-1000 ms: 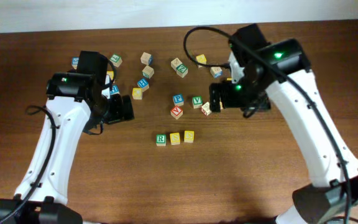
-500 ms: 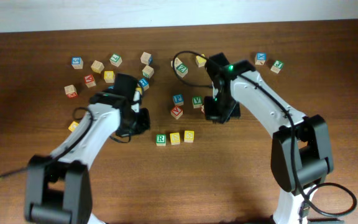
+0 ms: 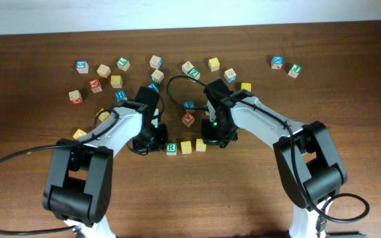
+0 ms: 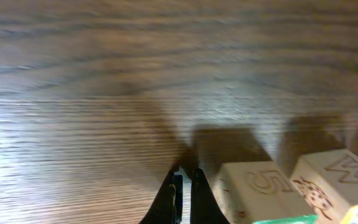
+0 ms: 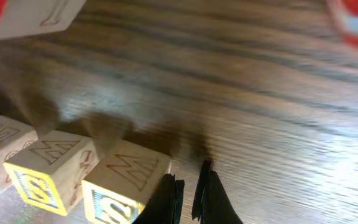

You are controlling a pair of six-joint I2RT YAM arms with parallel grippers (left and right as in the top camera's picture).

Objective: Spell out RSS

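Observation:
Three small wooden cubes lie in a row on the table: the green R cube (image 3: 171, 148) on the left, then two yellow S cubes (image 3: 186, 147) (image 3: 201, 145). My left gripper (image 3: 155, 143) is low just left of the R cube, shut and holding nothing. In the left wrist view its fingertips (image 4: 184, 190) rest beside the R cube's carved side (image 4: 257, 193). My right gripper (image 3: 212, 139) is just right of the last S cube, shut and holding nothing. The right wrist view shows its tips (image 5: 190, 190) next to that S cube (image 5: 126, 180), with the other S cube (image 5: 48, 168) beyond it.
A red-lettered cube (image 3: 188, 119) and a blue-lettered cube (image 3: 189, 105) lie just behind the row. Several loose cubes are scattered at the back left (image 3: 104, 69), and a few at the back right (image 3: 278, 62). A black cable (image 3: 177, 82) loops above the row.
Both arms have come down and inward to the table, ending on either side of the row. Both grippers went from open to shut. The row of cubes has not moved.

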